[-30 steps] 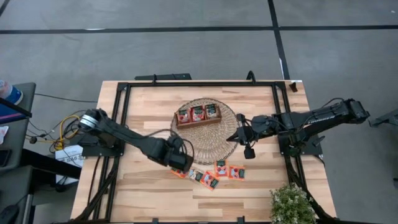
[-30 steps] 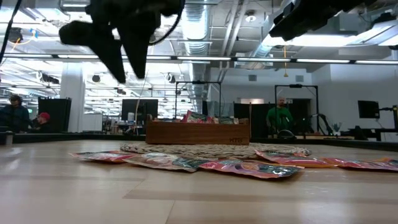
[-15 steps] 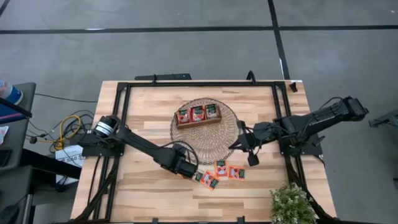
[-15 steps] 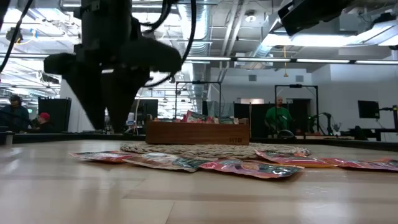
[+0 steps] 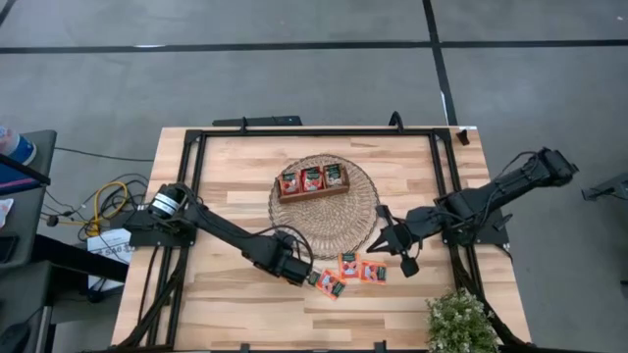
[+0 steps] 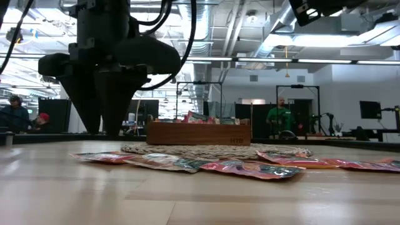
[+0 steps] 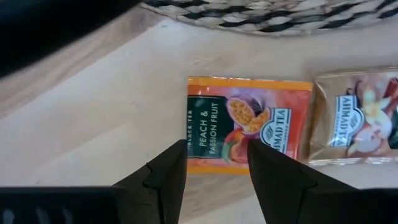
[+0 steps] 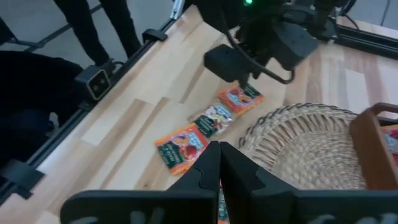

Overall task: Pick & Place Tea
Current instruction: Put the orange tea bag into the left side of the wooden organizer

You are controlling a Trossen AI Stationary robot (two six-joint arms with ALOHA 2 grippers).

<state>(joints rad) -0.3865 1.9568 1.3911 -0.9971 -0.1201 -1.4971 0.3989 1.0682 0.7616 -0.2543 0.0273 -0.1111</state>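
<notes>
Several red-orange tea sachets (image 5: 351, 272) lie flat on the table near the woven mat (image 5: 324, 230); more stand in the wooden tray (image 5: 312, 181) on that mat. My left gripper (image 5: 296, 272) is open and hangs low over the leftmost sachet (image 7: 249, 130). Its fingers stand on either side of that sachet's near part and point down. In the low view its fingertips (image 6: 103, 131) stop a little above the sachet (image 6: 103, 156). My right gripper (image 5: 383, 243) is shut and hovers beside the mat, above the right-hand sachets (image 8: 183, 146).
The tray (image 6: 199, 132) sits on the mat's far half. A potted plant (image 5: 461, 324) stands at the table's near right corner. Black frame rails (image 5: 196, 196) run along the table's left, right and far sides. People stand in the room behind the table.
My left gripper has come down and moved a little toward the near edge, ending low over the leftmost sachet. My right gripper has moved toward the near edge, from beside the mat toward the right-hand sachets. The sachets have stayed where they were.
</notes>
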